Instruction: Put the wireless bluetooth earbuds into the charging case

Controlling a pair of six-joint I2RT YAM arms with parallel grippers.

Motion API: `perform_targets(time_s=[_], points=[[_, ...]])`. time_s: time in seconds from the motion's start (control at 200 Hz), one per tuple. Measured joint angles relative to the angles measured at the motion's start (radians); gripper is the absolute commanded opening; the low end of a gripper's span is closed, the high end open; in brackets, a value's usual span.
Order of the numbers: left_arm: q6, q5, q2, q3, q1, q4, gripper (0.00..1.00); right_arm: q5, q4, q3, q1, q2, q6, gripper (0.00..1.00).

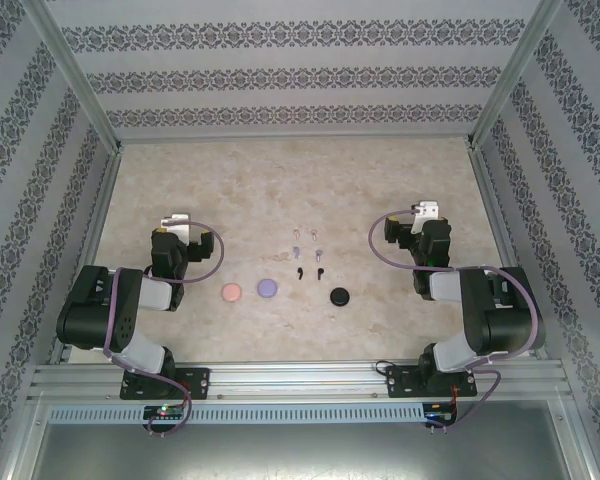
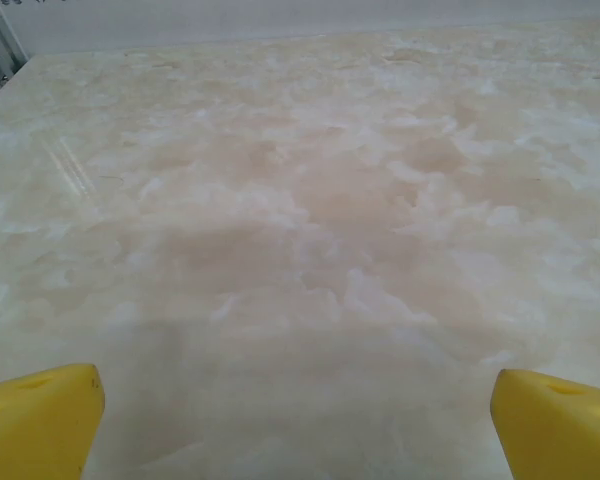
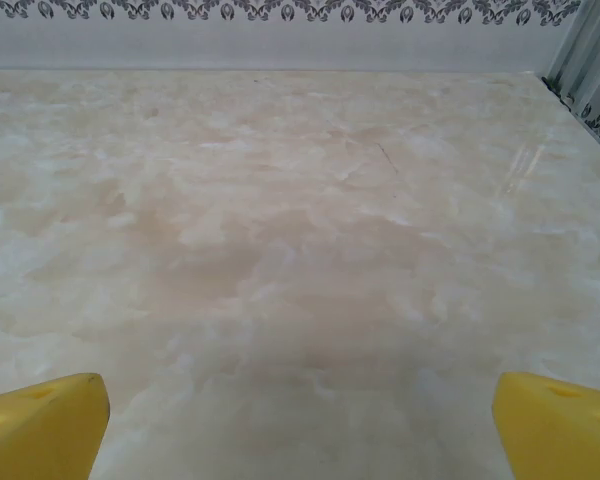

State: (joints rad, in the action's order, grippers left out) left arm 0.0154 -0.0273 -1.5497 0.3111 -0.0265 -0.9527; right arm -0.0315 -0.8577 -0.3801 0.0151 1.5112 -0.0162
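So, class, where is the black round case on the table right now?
In the top view, the black round case lies slightly right of centre, just near-right of the black earbuds and right of the purple case.

Black-and-grey left arm (image 1: 115, 315) and right arm (image 1: 485, 315), purple cables (image 1: 219, 252) looped at the wrists, white caps (image 1: 177, 220) on top, black bases (image 1: 165, 385). Blunt yellow fingers (image 2: 40, 425) on left gripper (image 2: 296, 425) and right gripper (image 3: 300, 425).
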Motion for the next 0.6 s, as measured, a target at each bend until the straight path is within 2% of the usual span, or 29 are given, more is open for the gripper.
perform_targets(time_s=[0.315,0.6], points=[[0.0,0.005,0.0,0.065,0.0,0.055,0.99,0.0,0.0,0.0,0.0,0.0,0.0,0.98],[-0.001,0.054,-0.001,0.089,0.027,0.109,0.99,0.0,0.0,0.0,0.0,0.0,0.0,0.98]])
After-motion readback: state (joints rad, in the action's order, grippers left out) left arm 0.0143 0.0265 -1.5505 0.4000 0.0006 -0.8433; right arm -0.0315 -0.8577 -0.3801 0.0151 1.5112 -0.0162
